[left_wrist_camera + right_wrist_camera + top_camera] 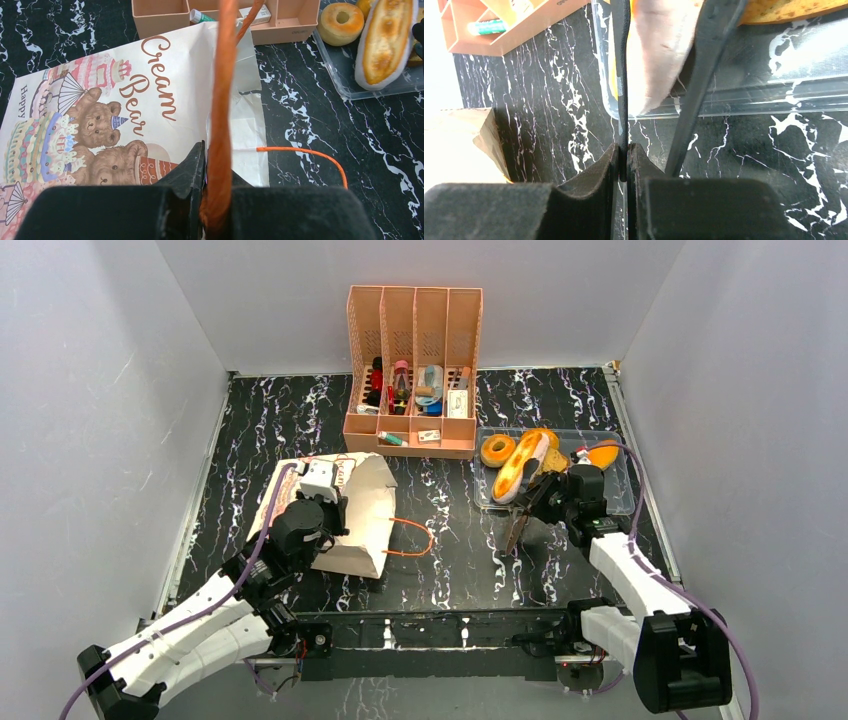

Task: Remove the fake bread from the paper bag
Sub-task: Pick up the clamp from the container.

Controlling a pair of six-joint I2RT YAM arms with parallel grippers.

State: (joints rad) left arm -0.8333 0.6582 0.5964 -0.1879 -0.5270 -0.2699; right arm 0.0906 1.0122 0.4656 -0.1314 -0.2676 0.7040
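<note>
At the near edge of the clear plastic tray [615, 495], the right gripper [625, 161] is clamped shut on a pair of dark tongs. It holds the tongs so that their long arms reach over the tray to the loaf. That narrow pinch looks like the weak spot: long, narrow tongs caught between the fingers can pivot or slide out. Let go here, they could land partly on the tray. The near end of the long loaf [525, 462] lies just beside this gripper, so a careless swing could knock it.

On the other side, the left gripper [204, 172] is closed around one orange cord handle [222, 85] of the paper bag [165, 85]. The bag lies on its side at the left of the tabletop, with the printed bear picture facing up. The cord is thin and round, and the bag is light, creased paper. A hard pull might tear the handle's fixing or drag the whole bag, and the cord could slip through the jaws. The second handle [412, 538] lies slack on the tabletop. Whether any bread is left inside cannot be seen.

In the tray, well apart from the bag, rest a golden ring [497, 451] shaped like a doughnut, the loaf with its cream underside, and an orange oval bun [601, 453]
</note>
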